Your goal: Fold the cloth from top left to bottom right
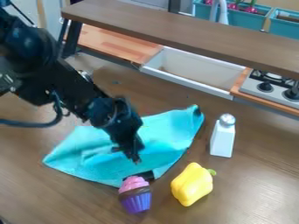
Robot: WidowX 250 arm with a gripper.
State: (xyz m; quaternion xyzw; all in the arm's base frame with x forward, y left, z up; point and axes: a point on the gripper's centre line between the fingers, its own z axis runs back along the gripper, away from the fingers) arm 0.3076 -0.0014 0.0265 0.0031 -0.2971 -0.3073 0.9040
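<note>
Cloth beside yellow pepper

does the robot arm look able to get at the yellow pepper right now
Probably yes: the hand hangs over the cloth near the yellow pepper, and the toy cupcake sits beside that path, not across it.

The black robot arm is cut off by the left edge, its claw hides part of the turquoise cloth, and the right edge crops the stove.
</note>
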